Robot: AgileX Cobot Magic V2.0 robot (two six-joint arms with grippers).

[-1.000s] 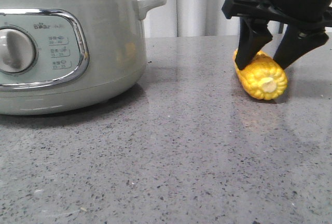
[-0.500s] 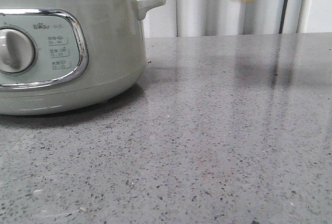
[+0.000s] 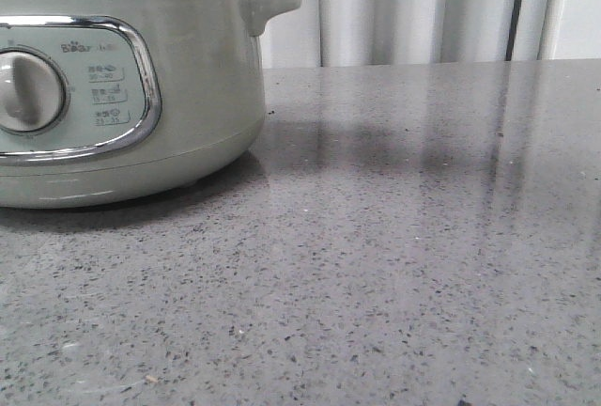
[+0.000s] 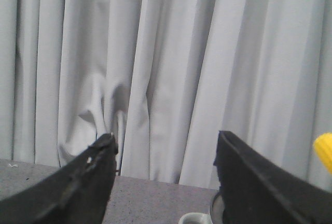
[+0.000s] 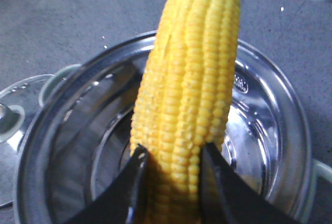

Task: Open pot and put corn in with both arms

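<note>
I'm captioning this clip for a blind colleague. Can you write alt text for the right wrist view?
The right claw grips a yellow corn cob above the open pot, whose shiny metal interior looks empty. A glass lid lies on the grey countertop beside the pot.

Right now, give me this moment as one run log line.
pot: open, glass lid beside it | corn: held by right tool above pot | left tool: open, empty | next: likely release corn into pot

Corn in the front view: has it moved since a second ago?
Yes. It left the table right of the pot, rose out of frame, and now hangs in the right gripper over the pot.
</note>
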